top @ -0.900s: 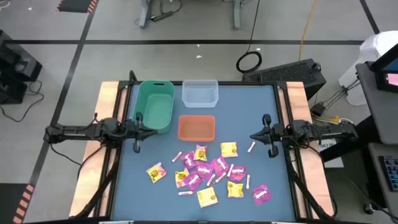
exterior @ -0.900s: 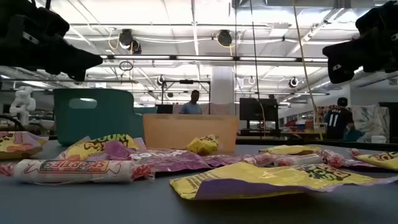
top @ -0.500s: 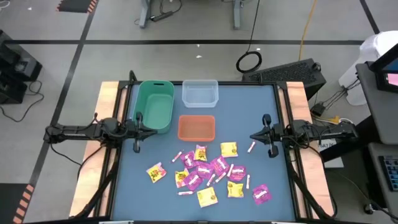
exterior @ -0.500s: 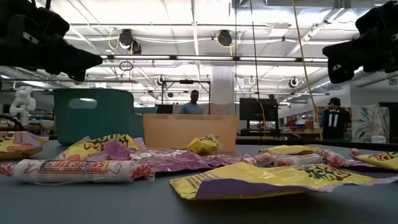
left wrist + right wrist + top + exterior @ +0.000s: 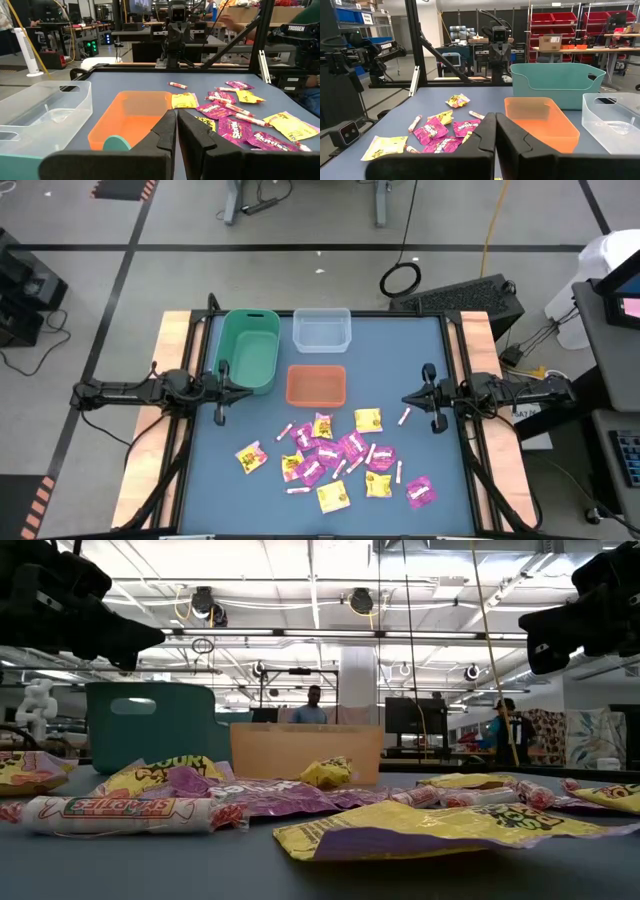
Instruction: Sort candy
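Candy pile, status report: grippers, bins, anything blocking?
Left gripper and right gripper shut, empty, parked at table sides. Candy unsorted, loose near front. Green bin, clear bin, orange bin empty. Nothing blocking.

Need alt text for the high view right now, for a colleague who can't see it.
Wrapped candy lies scattered on the near half of the blue table, below a green bin, a clear bin and an orange bin. The left gripper and right gripper wait shut at opposite sides.

Candy (image 5: 250, 802) before orange bin (image 5: 305, 752)
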